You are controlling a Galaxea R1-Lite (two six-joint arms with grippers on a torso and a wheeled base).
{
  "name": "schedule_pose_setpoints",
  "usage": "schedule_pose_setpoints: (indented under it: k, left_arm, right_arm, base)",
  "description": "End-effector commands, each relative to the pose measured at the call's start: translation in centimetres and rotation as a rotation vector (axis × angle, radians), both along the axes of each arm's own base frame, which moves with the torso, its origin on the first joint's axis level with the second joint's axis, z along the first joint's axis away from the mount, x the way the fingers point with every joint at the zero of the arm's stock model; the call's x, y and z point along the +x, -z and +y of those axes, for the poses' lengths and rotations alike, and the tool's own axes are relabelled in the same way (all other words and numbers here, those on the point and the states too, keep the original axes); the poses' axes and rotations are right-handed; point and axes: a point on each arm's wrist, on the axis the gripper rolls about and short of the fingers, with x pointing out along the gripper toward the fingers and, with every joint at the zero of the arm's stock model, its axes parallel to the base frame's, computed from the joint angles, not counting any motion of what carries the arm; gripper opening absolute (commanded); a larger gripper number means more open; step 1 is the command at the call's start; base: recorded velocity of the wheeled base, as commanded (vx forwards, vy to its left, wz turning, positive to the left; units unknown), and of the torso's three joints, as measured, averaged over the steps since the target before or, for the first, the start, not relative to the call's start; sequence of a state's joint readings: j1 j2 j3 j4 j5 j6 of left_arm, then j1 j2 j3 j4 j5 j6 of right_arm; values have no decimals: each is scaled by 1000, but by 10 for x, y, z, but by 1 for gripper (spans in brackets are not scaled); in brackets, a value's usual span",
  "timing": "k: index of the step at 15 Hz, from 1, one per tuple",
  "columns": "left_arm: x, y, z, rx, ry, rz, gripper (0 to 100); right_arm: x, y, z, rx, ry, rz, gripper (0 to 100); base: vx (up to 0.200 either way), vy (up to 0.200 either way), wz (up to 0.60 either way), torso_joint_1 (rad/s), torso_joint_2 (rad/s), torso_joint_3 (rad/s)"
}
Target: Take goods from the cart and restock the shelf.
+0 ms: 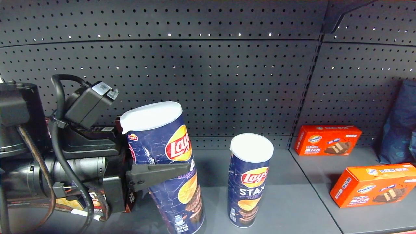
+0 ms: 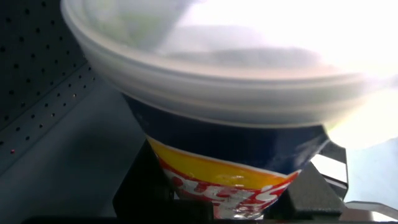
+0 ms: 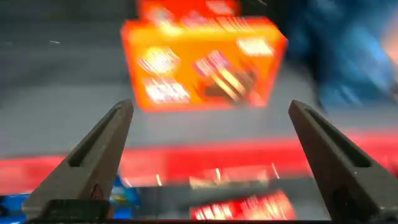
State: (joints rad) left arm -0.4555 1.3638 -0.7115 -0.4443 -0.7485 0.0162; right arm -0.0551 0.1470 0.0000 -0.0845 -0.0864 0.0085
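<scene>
navy chip can point(image 1: 164, 162), tilted, red-and-yellow logo on its label, sits clamped in the left gripper point(image 1: 169, 175) beside a second can point(image 1: 248, 182); right gripper point(image 3: 211, 109) stands spread wide.

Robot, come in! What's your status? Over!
Left gripper shut on tilted chip can. Right gripper open, empty, facing orange box. Second can upright just beside.

Orange box point(image 1: 373, 189) at front right, second orange box point(image 1: 327, 140) behind it, dark blue bag point(image 1: 401, 123) beside them.

Tilted can point(image 1: 162, 143), seemingly grounded, in claw point(image 1: 180, 166)
</scene>
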Motion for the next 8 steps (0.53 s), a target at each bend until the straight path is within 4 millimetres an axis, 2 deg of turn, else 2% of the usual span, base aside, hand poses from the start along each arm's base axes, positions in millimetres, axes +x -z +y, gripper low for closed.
schedule_pose_setpoints:
  k: [1,3,8]
  left_arm:
    - [1,2,-1,6,4,-2,0]
    - [1,3,-1,10,10,-4,0]
    - [2,2,0,9,1,-7,0]
  right_arm:
    - [-5,4,2,11,-75,-28,100]
    - [-6,10,3,-12,-124,25,100]
    - [-5,9,3,-1,-119,21,100]
  base:
    - [0,0,0,0,0,0]
    - [0,0,0,0,0,0]
    - [0,0,0,0,0,0]
